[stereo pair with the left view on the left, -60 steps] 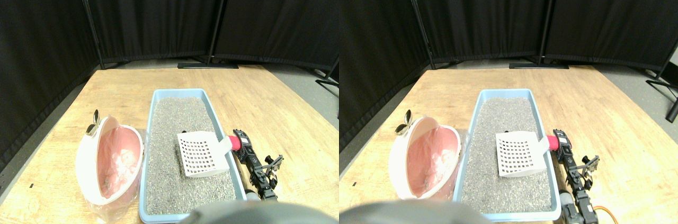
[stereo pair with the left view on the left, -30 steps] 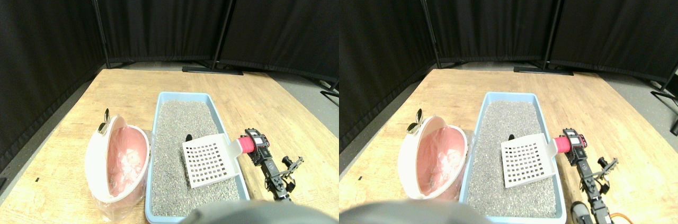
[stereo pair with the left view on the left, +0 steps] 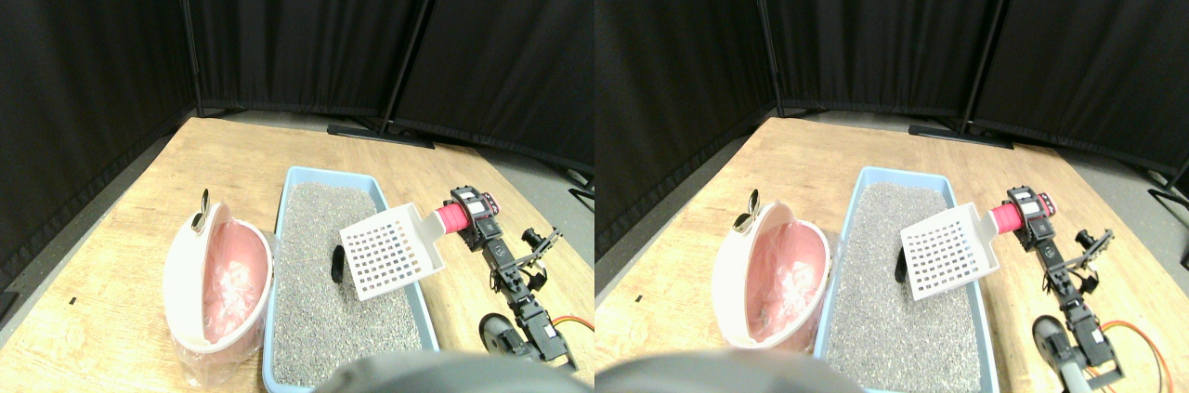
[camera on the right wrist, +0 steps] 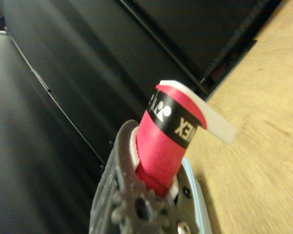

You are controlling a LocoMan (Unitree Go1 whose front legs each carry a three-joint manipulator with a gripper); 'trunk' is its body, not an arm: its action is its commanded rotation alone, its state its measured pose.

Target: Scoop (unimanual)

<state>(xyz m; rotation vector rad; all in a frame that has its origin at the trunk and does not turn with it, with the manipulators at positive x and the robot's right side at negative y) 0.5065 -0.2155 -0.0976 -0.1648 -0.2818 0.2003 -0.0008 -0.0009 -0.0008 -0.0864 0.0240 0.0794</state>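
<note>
Over the litter tray [stereo pair with the left view on the left: 284, 226], right gripper [stereo pair with the left view on the left: 467, 216] clamped on the scoop's red wrapped handle [stereo pair with the left view on the left: 450, 217]; in the wrist view the jaw frame [camera on the right wrist: 136, 204] plainly holds that handle [camera on the right wrist: 168, 139]. Slotted white scoop [stereo pair with the left view on the left: 390, 251] now hangs tilted above the tray's right rim, blade clear of the grey litter [stereo pair with the left view on the left: 325, 309]. A second ago it lay flat on the litter mid-tray; since then it has lifted and swung toward the tray's right side. The whole picture shifted too, so the camera moved as well. Dark lump [stereo pair with the left view on the left: 336, 263] sits exposed on the litter, just left of the scoop's leading edge, about mid-tray, not in the scoop. Likely meaning: the lump hasn't been picked up yet, and the scoop is set for a fresh dig toward it.

Room: pink-lined bin [stereo pair with the left view on the left: 221, 286] stands just beside the tray's left wall, mouth tipped toward the tray. Open litter on all sides of the lump. Scoop's lower right corner overhangs the right rim, so a low pass could catch it. Wooden floor [stereo pair with the left view on the left: 121, 216] beyond the tray's far end is bare; black curtains [stereo pair with the left view on the left: 297, 31] well apart.
</note>
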